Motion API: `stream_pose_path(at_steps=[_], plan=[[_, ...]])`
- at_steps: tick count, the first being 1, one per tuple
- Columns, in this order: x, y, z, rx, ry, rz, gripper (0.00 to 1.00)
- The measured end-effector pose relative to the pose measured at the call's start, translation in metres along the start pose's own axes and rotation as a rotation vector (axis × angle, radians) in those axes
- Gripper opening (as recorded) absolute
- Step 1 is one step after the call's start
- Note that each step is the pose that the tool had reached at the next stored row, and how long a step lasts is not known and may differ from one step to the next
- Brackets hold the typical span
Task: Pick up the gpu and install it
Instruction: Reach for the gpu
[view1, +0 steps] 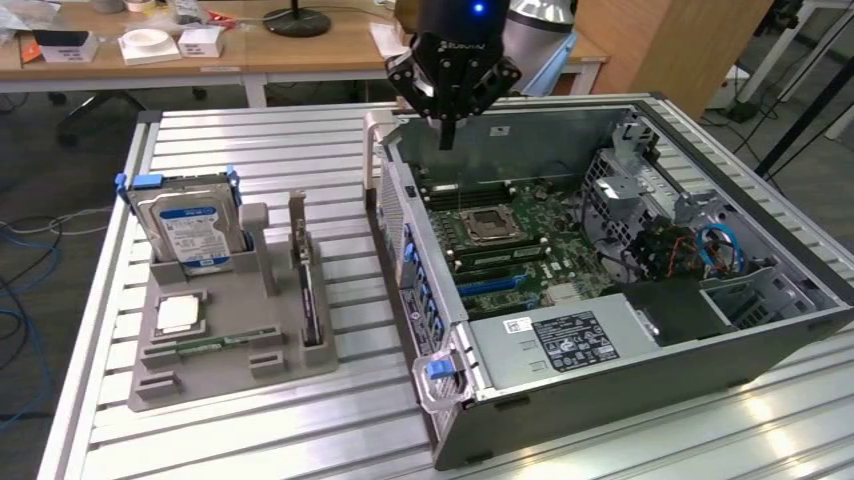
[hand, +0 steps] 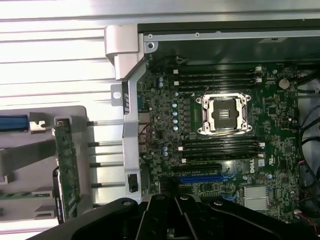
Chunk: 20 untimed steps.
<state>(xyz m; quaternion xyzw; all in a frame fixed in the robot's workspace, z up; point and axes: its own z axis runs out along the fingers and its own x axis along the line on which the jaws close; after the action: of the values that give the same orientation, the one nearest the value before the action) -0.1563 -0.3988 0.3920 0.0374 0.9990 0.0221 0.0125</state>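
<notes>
The gpu (view1: 310, 292) stands on edge in a slot of the grey holder (view1: 274, 365) on the exterior view's left; it is a thin dark card on a green board. In the wrist view the gpu (hand: 66, 165) sits in the same holder beside the case wall. My gripper (view1: 447, 135) hangs above the motherboard in the open computer case (view1: 747, 345), well apart from the gpu, its fingers shut together with nothing between them. Inside the case lies the motherboard (hand: 165, 115) with a blue card slot (hand: 200, 178).
The holder also carries an upright silver hard drive (view1: 194, 228), a square chip (view1: 179, 315) and a small green memory stick (view1: 214, 345). A silver bracket (hand: 121, 50) juts from the case corner. The case and holder rest on a slatted aluminium table (view1: 267, 440). Desks stand behind.
</notes>
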Motion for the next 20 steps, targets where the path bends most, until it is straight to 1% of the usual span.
stream_pose_path(at_steps=[20], plan=[[0.016,-0.0012,0.0001,0.0000,0.0001,0.000,0.11]])
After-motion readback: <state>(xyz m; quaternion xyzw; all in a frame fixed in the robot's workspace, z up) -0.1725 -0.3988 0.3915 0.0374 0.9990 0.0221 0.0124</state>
